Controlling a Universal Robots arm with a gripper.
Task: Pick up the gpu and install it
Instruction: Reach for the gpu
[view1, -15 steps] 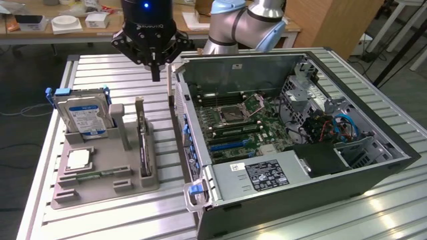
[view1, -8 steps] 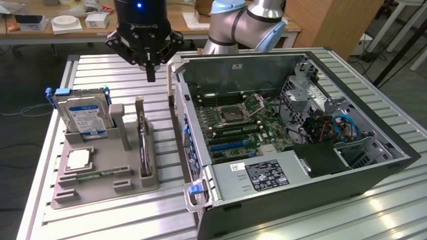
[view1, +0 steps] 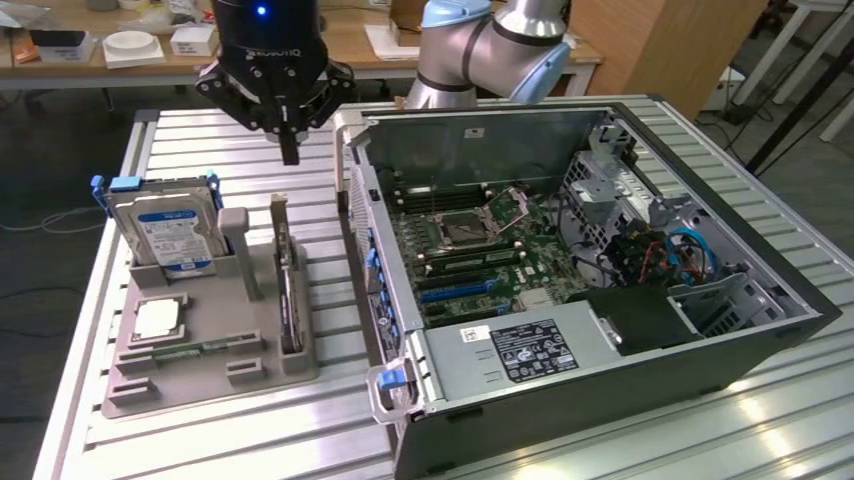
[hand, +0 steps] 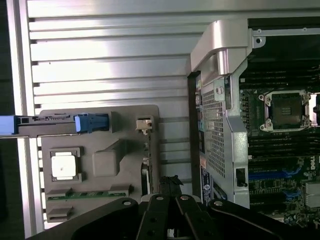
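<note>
Probably light, stiff and fragile; best pinched by the bare top edge of the gpu (view1: 283, 272), clear of the components.
Thin dark board, silver bracket at one end, slotted upright in the grey holder (view1: 200, 385) beside the hard drive (view1: 167, 230); above the holder's gpu side, gripper (view1: 290, 152) closed on nothing.

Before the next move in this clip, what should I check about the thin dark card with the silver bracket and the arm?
1. Thin dark green-black circuit card stands on edge in the grey plastic holder: ok.
2. Black gripper carries nothing: ok.
3. Gripper above the card: not ok, it hangs slightly to the card's right.
4. Jaws open for a grasp: not ok, they look shut.
5. Black computer case open, green motherboard exposed: ok.
6. Blue slots free: ok, they look empty.
</note>
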